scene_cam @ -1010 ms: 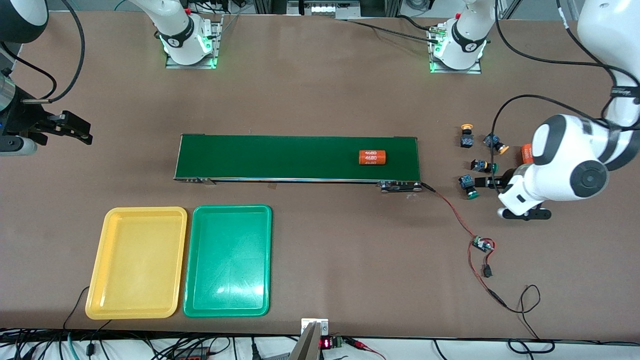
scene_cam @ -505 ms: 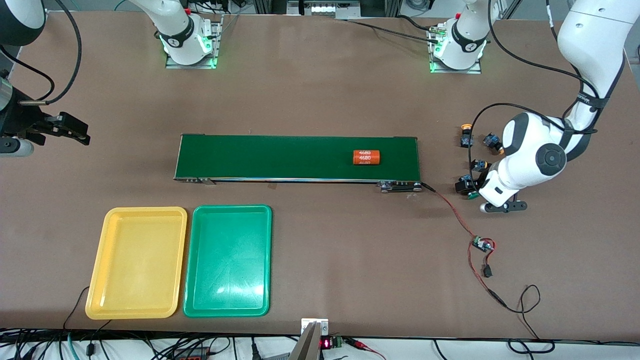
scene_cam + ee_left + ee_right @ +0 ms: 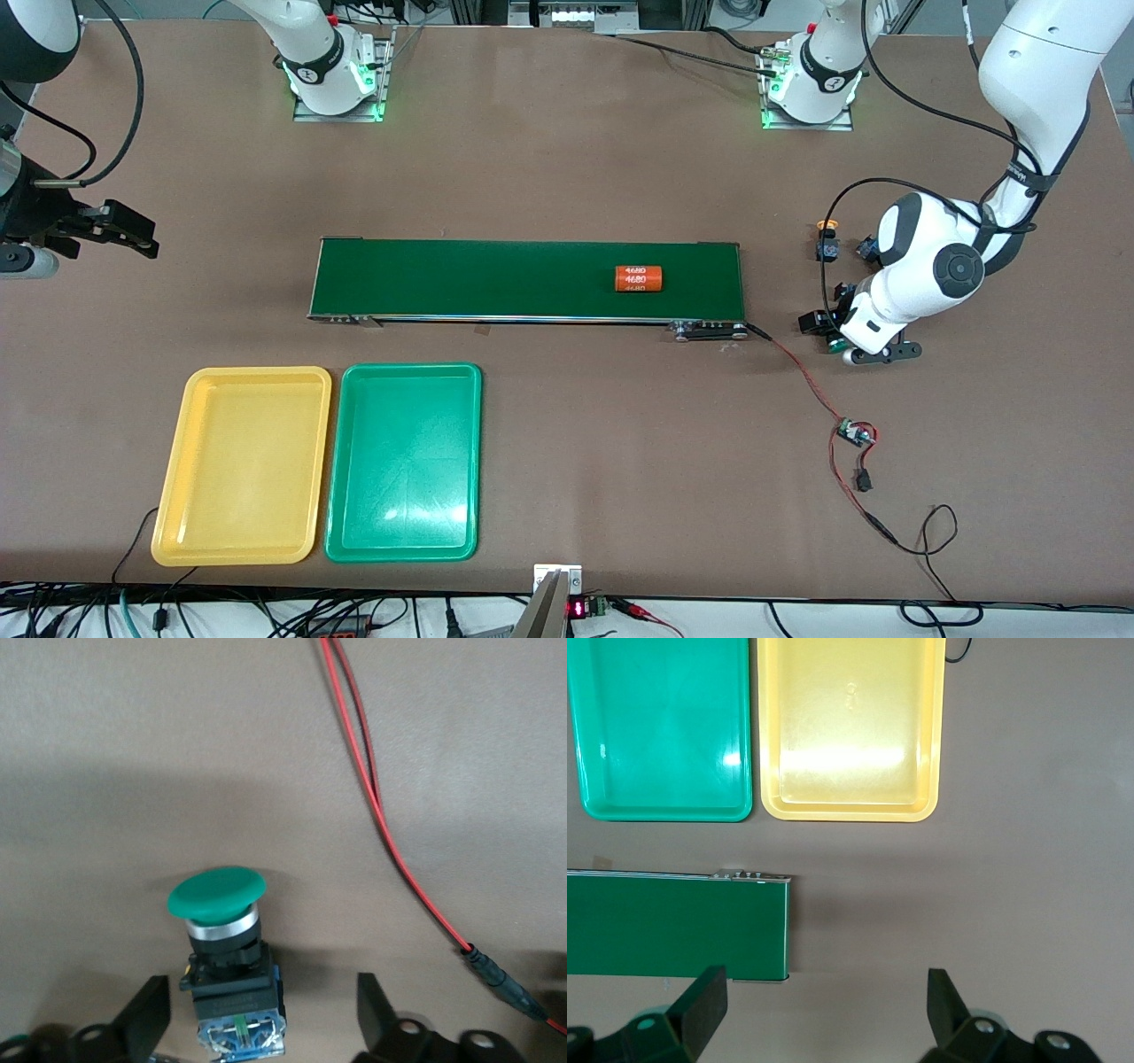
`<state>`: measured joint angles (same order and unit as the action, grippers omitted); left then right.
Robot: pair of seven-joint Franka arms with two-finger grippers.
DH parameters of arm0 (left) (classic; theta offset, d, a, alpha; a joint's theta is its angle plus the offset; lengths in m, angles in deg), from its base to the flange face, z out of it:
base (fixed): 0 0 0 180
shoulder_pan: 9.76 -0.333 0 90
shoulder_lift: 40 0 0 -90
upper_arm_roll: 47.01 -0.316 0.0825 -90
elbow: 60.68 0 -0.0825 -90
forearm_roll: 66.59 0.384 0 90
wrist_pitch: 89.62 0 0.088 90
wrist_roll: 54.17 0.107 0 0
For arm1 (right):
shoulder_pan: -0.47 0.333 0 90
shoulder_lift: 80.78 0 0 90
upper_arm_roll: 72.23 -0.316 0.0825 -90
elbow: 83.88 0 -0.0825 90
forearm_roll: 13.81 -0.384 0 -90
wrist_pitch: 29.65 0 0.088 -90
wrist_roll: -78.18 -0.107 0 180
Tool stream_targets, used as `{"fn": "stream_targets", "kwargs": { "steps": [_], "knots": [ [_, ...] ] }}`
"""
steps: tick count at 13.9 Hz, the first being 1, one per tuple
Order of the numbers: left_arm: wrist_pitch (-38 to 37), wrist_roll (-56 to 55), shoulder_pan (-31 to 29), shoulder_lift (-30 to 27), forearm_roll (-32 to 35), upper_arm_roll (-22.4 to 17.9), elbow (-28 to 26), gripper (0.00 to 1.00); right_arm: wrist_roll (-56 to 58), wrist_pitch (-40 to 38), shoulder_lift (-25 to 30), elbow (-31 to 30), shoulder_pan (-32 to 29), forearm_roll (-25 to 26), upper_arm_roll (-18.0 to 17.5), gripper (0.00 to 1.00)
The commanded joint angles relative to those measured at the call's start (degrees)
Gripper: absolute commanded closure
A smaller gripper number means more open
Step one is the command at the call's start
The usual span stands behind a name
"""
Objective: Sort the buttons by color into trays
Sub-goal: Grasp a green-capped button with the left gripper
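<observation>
My left gripper [image 3: 826,330] is low over the table and open, its fingers [image 3: 146,1020] either side of a green button [image 3: 223,943] lying on its side. That button's green cap [image 3: 835,346] peeks out under the hand. A second green button [image 3: 843,291] and two yellow-orange buttons [image 3: 827,240] [image 3: 868,248] lie beside it, partly hidden by the left arm. The yellow tray [image 3: 241,377] and green tray [image 3: 403,372] lie side by side near the front camera, toward the right arm's end, both with nothing in them. My right gripper [image 3: 120,229] waits open above the table; its wrist view shows both trays [image 3: 850,806] [image 3: 656,811].
A long dark-green conveyor belt [image 3: 496,279] lies mid-table with an orange "4680" cylinder [image 3: 638,279] on it. A red wire [image 3: 802,372] runs from the belt's end to a small circuit board [image 3: 855,434], passing close to the green button [image 3: 390,850].
My left arm has swung toward the belt and come down over the green button nearest the front camera. The orange cylinder has travelled along the belt toward the right arm's end.
</observation>
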<state>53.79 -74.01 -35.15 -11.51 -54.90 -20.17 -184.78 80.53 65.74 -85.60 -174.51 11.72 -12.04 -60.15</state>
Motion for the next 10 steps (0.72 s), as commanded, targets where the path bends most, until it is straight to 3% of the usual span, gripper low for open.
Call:
{"fn": "stream_targets", "kwargs": {
  "steps": [1, 2, 5, 7, 10],
  "knots": [
    [0.2, -2.6, -0.4, 0.5, 1.7, 0.2, -0.1, 0.55, -0.1, 1.3, 0.7, -0.8, -0.3, -0.8, -0.1, 0.0],
    [-0.2, -2.4, -0.4, 0.2, 1.7, 0.2, 0.2, 0.62, -0.1, 1.3, 0.7, -0.8, -0.3, -0.8, -0.2, 0.0],
    [-4.0, -2.3, -0.2, -2.4, 1.7, 0.8, 1.6, 0.68, -0.1, 1.6, 0.7, -0.8, -0.3, -0.8, -0.1, 0.0],
    [-10.2, -2.4, 0.2, -4.1, 1.8, 2.2, 4.0, 0.68, -0.1, 1.6, 0.7, -0.8, -0.3, -0.8, -0.1, 0.0],
    [-23.5, -2.8, -0.1, -4.6, 1.8, 7.5, 9.8, 0.68, -0.1, 1.7, 0.5, -0.8, -0.3, -0.8, -0.1, 0.0]
  ]
}}
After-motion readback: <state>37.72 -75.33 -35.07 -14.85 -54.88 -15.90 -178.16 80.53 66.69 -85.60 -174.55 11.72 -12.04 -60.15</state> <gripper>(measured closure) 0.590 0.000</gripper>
